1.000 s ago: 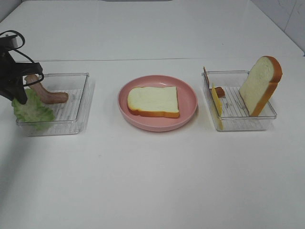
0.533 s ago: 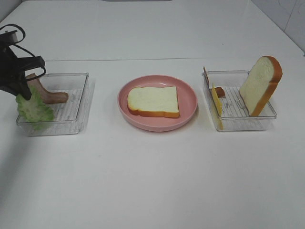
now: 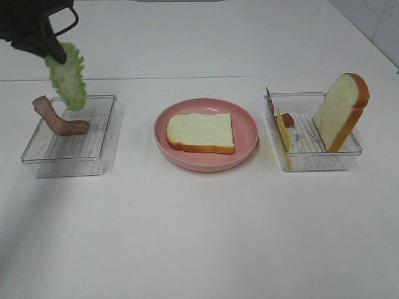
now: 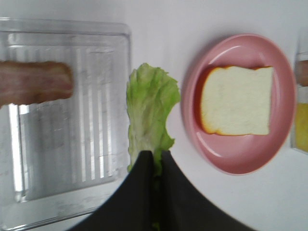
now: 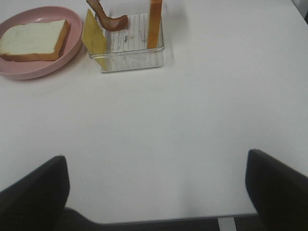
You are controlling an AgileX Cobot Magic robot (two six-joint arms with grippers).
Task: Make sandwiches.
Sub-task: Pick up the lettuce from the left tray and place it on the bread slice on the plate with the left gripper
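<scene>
My left gripper (image 3: 55, 51) is shut on the top of a ruffled green lettuce leaf (image 3: 69, 78), which hangs in the air above the left clear tray (image 3: 37, 156). The left wrist view shows the fingers closed on the lettuce (image 4: 149, 103). One bacon strip (image 3: 57, 119) lies in that tray. A bread slice (image 3: 201, 132) lies flat on the pink plate (image 3: 249, 134). The right tray (image 3: 312, 163) holds an upright bread slice (image 3: 340, 111), a yellow cheese slice (image 3: 283, 132) and a bacon strip (image 3: 287, 119). My right gripper (image 5: 155, 156) is open and empty over bare table.
The white table (image 3: 199, 237) spreads in front of the plate and trays. In the right wrist view the right tray (image 5: 130, 60) and the plate (image 5: 29, 72) lie well ahead of the right gripper. A wall edge shows at the far right (image 3: 380, 25).
My left gripper has lifted the lettuce out of the left tray, up and a little to the right. The bacon stays in the tray. Nothing else moved.
</scene>
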